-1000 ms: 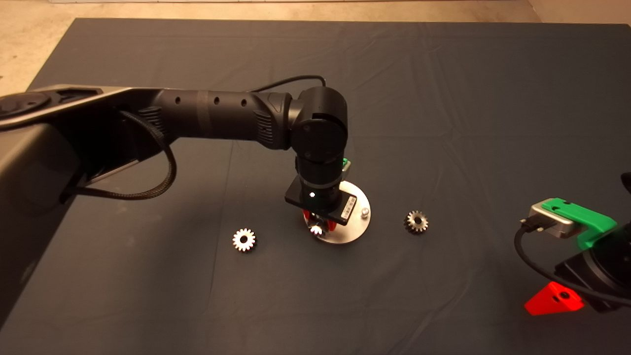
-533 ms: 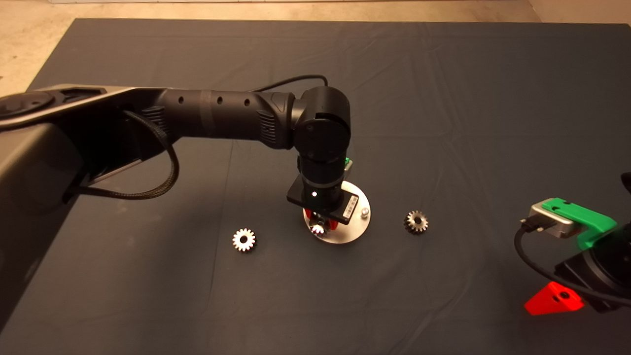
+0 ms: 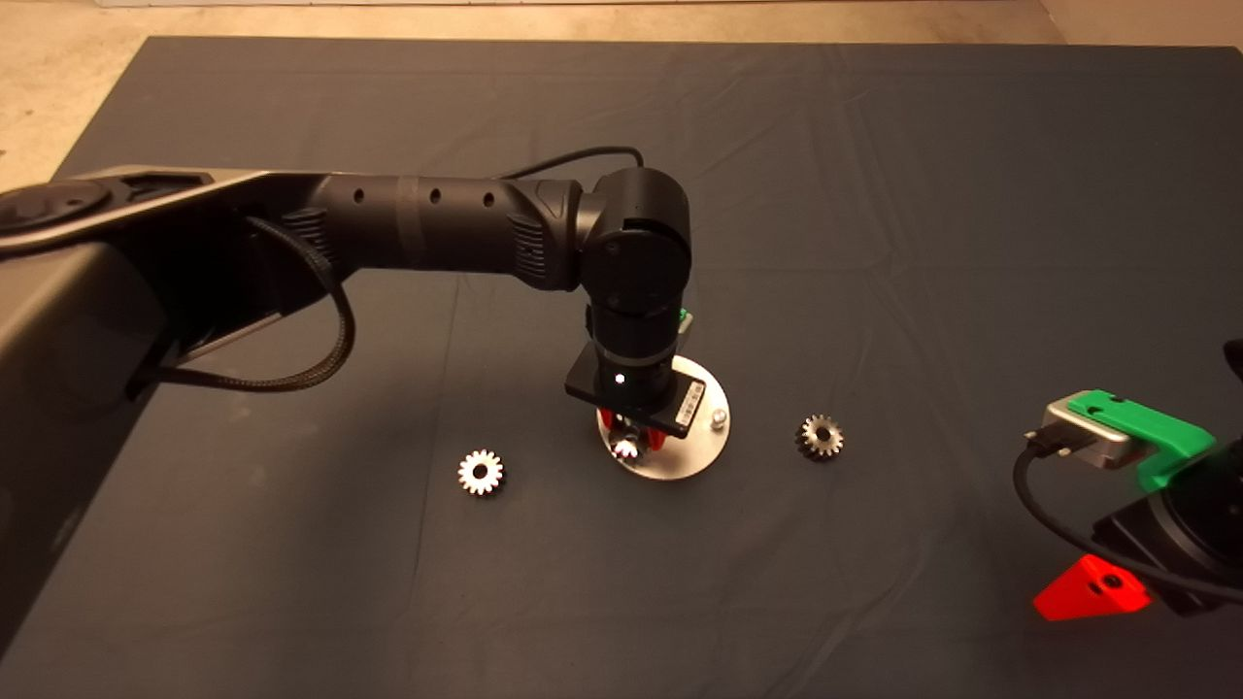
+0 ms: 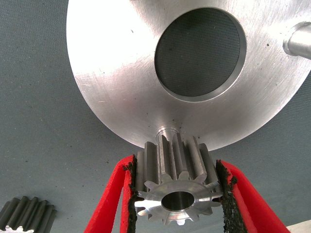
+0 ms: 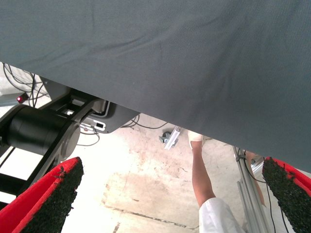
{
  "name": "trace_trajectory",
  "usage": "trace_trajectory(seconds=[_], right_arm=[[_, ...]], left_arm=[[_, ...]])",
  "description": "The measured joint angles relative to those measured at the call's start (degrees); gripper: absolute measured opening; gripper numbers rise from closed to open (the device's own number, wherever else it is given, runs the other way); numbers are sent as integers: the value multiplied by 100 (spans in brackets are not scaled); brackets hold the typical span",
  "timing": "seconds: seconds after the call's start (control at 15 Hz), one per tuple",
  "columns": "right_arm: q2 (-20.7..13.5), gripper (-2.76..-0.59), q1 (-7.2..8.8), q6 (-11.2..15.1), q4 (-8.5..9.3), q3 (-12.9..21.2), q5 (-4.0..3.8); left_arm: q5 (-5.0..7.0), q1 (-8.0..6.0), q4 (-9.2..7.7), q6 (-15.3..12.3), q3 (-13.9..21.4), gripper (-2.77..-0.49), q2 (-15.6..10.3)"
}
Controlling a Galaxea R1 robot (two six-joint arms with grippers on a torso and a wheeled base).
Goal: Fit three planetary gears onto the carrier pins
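Left tool (image 4: pixel 177 194) grips a gear (image 4: pixel 176 187) between its pads, bore just above a pin (image 4: pixel 166 133) on the disc (image 4: pixel 116 87). Centre bore over pin, lower straight, then release. Right tool (image 5: pixel 170 194), spread wide, waits at the worktop's near right.

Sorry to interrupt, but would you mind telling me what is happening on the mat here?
The left gripper holds one gear over a pin at the rim of the steel disc. Two more gears, one to the disc's left and one to its right, lie on the mat. The right gripper waits open at the lower right.
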Motion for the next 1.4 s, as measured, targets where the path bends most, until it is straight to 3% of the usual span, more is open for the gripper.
trace_trajectory(seconds=[0.2, 0.73, 1.4], right_arm=[[0, -61, -1, 0, 1, 0, 1], [0, -61, -1, 0, 1, 0, 0], [0, -61, -1, 0, 0, 0, 2]], left_arm=[[0, 79, 49, 0, -2, -235, -1], [-2, 84, 63, -5, 0, -232, -1], [-7, 79, 60, -32, 26, -195, -66]])
